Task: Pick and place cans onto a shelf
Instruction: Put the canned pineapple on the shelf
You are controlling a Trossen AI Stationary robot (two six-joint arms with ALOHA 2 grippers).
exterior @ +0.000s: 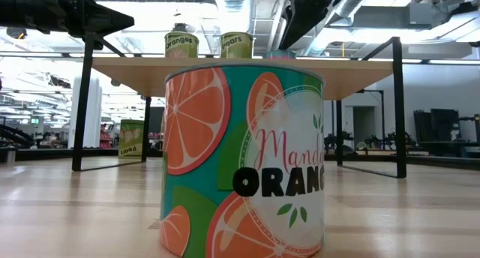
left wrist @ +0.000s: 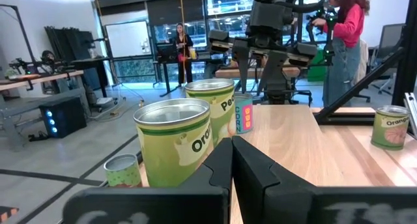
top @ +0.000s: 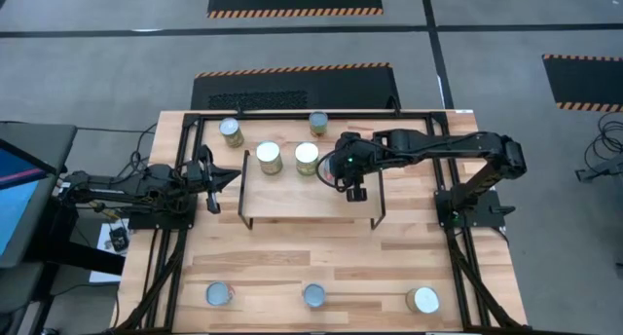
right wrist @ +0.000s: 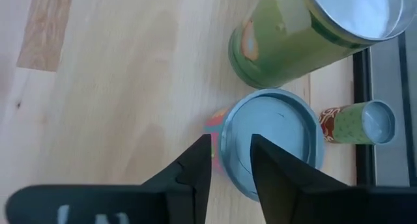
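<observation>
The shelf (top: 302,199) stands mid-table with two green cans (top: 269,158) (top: 307,158) upright on its far part. Beside them a small can with a bluish lid (right wrist: 280,139) and a corn label (left wrist: 244,114) stands upright on the shelf board. My right gripper (right wrist: 231,165) hangs over it, slanting down and open. One finger is above the lid and the other is outside the can's wall, with the rim in the gap between them. My left gripper (top: 229,176) is level at the shelf's left end, shut and empty.
Two more cans (top: 231,132) (top: 318,123) stand on the table behind the shelf. Three cans (top: 219,294) (top: 313,295) (top: 422,299) stand along the near edge; the middle one, with an orange label (exterior: 244,160), fills the low view. The shelf's near half is bare board.
</observation>
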